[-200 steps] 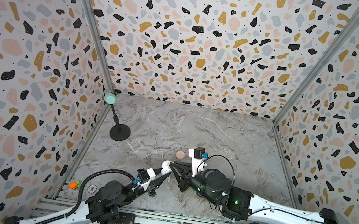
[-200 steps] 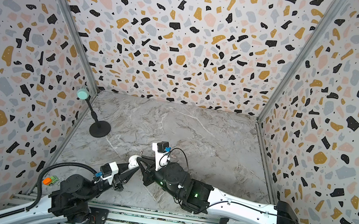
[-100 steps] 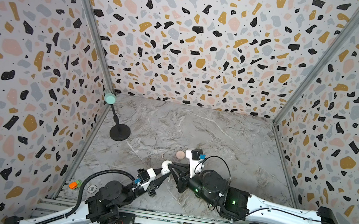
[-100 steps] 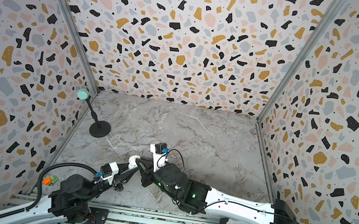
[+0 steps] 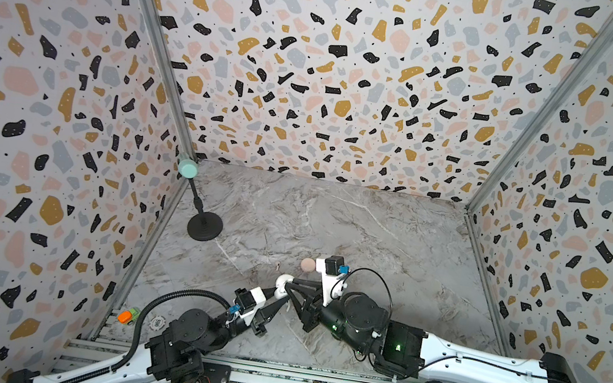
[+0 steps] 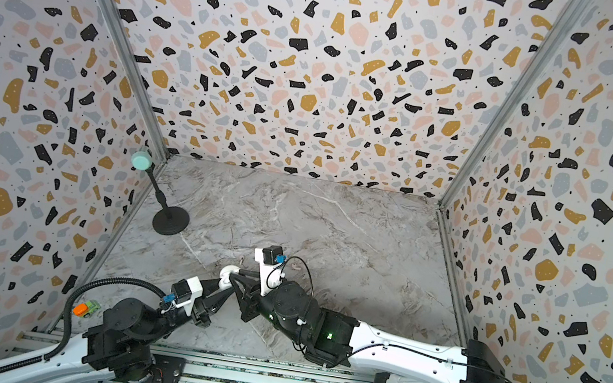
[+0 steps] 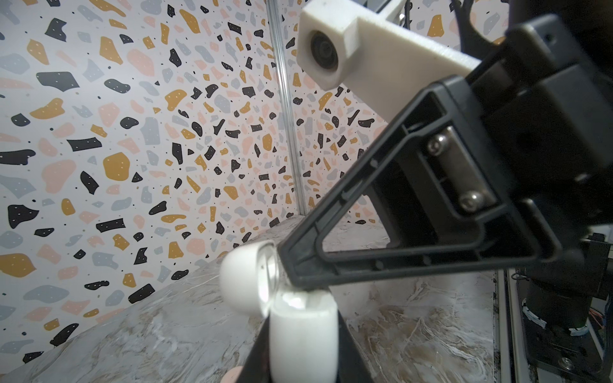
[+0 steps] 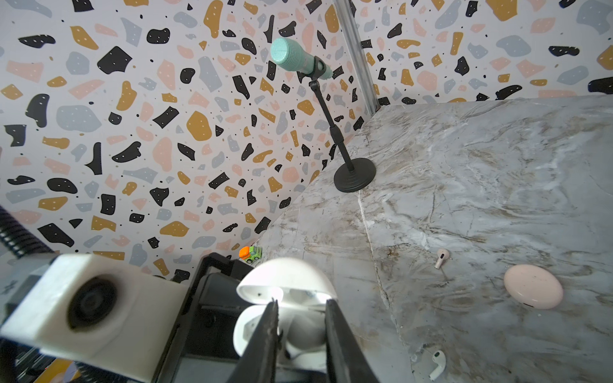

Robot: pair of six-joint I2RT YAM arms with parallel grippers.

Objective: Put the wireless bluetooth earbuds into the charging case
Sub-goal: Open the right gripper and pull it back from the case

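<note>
Terrazzo-print walls box in a marbled tabletop (image 5: 374,229), where the two arms meet low, towards the front rail. The left pincer (image 5: 279,292) is clamped on the base of the white charging case (image 8: 282,288), whose lid is tipped open. Over the past second the case, the arm holding it and everything lying on the marble have stayed where they were. Only the right arm has nudged slightly, keeping its tips at the case. The right pincer (image 8: 301,303) now hangs right over the open wells with its jaws a little apart. A pale rounded shape down between them may be an earbud just let go, though the wrist close-up is too shadowed to be sure. If that reading holds, one earbud is seated or nearly so. The job looks far from finished. A white earbud (image 8: 437,363) and a pink earbud (image 8: 441,257) lie loose on the marble beside the held case, and the pink charging case (image 8: 533,291) sits closed near the pink earbud.
</note>
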